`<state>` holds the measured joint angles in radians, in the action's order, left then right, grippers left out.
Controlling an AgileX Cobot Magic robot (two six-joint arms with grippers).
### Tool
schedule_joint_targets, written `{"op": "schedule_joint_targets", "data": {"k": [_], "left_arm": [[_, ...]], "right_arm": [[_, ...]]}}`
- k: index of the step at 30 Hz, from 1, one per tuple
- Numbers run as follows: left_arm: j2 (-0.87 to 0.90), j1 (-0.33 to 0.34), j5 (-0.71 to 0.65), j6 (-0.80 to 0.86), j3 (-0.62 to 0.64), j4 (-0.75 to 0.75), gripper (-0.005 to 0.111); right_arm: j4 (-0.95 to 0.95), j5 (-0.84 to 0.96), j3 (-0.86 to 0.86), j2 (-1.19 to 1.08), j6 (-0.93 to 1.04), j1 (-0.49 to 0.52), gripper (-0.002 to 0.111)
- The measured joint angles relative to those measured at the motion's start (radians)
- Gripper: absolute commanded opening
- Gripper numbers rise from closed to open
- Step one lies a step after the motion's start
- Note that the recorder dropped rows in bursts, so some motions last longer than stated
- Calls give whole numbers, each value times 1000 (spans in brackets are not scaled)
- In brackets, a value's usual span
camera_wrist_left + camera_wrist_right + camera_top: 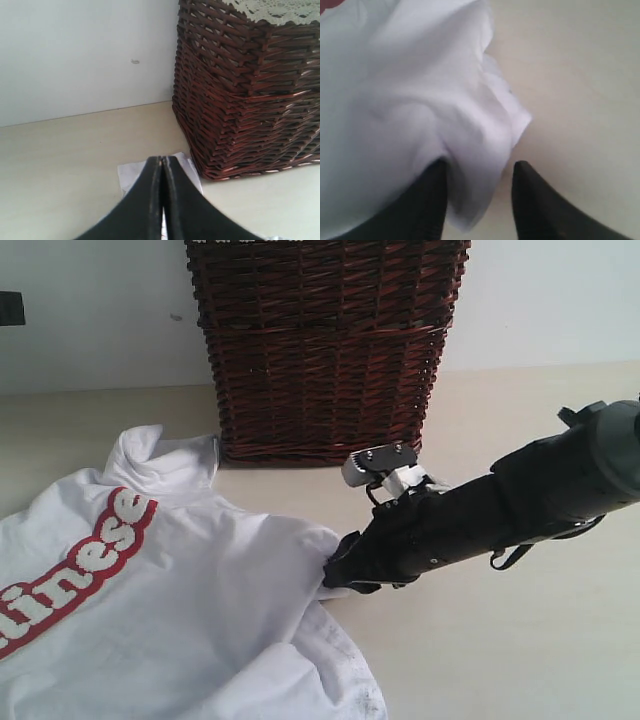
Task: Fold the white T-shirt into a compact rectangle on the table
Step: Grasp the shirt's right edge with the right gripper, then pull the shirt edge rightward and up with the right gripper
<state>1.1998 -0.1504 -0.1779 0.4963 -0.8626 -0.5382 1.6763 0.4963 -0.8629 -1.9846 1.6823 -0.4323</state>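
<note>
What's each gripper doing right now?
Left gripper: shut, nothing seen in it.
Right gripper: open, jaws either side of a fold of the shirt, not clamped on it.

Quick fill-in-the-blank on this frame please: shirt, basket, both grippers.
On the shirt, the lettered band is ___. The left gripper is ___. The right gripper straddles a fold of the ___. The basket stands on the ___.
Missing: red; shut; shirt; table.
</note>
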Motion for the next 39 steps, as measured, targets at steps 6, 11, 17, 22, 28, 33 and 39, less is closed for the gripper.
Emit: {"op": "schedule_joint_targets", "data": {"k": [6,11,17,22,28,33,39], "left_arm": [[0,0,0,0,0,0,0],[0,0,0,0,0,-2,0],[0,0,0,0,0,-2,0],[0,0,0,0,0,-2,0],[0,0,0,0,0,-2,0],[0,0,-7,0,0,-4,0],[0,0,-13,0,0,-4,0]], "right_arm": [[-188,-18,0,16,-108,0,0],[-302,-24,0,121,-218,0,0],[-426,8,0,304,-375,0,0],[-475,-86,-15,432,-396,-4,0],[-557,-215,-64,431,-409,-4,26],[-695,-269,-89,350,-528,-4,38],[-1128,-325,-91,311,-997,13,37]]}}
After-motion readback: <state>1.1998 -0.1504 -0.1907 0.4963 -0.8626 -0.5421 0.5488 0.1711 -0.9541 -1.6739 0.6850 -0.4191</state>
